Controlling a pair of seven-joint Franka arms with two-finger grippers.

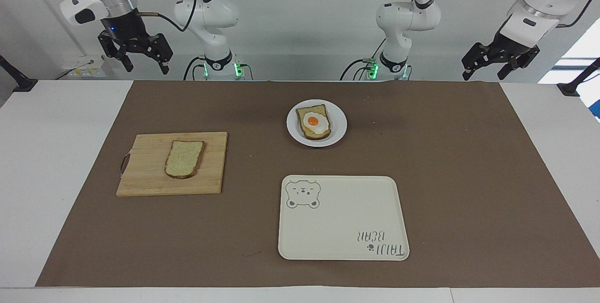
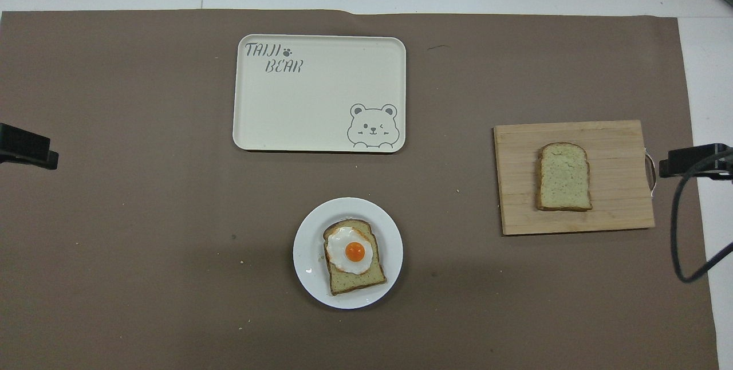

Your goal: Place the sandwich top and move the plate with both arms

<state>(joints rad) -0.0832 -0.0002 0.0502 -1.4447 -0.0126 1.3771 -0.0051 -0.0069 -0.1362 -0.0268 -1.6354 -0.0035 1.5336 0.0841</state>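
Bread (image 1: 184, 158) lies on the board (image 1: 145, 176); both end effectors, left (image 1: 485, 69) and right (image 1: 145, 59), hang spread, empty.

The cream tray (image 2: 320, 124) bears the words "TAIJI BEAR" in grey letters with a small paw print in one corner. A winking bear face is drawn in the corner diagonally across. Nothing else carries readable text.

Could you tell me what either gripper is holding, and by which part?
Nothing: the left gripper and right gripper hang open and empty.
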